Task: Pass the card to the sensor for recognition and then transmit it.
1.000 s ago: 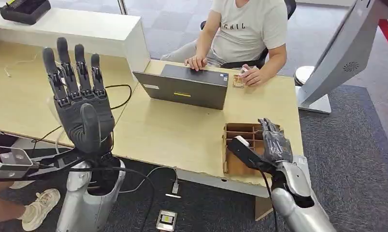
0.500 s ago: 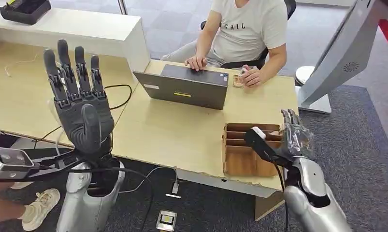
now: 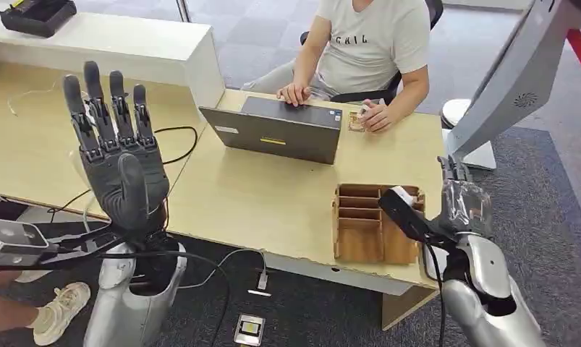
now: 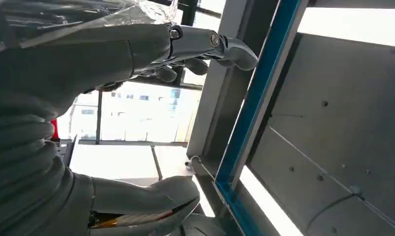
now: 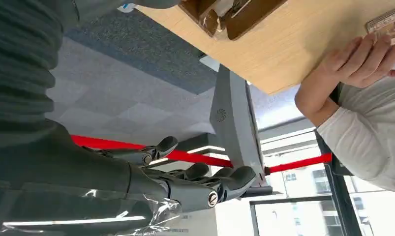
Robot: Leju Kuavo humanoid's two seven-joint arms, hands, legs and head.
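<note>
One wooden desk (image 3: 273, 195) stands on grey carpet (image 3: 533, 217).

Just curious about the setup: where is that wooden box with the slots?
In the head view the wooden box sits at the desk's near right edge, in front of the laptop, beside the robot's right hand.

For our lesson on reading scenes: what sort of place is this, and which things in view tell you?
Probably an office or lab workspace: a person sits at a wooden desk with a laptop, on grey carpet.
</note>
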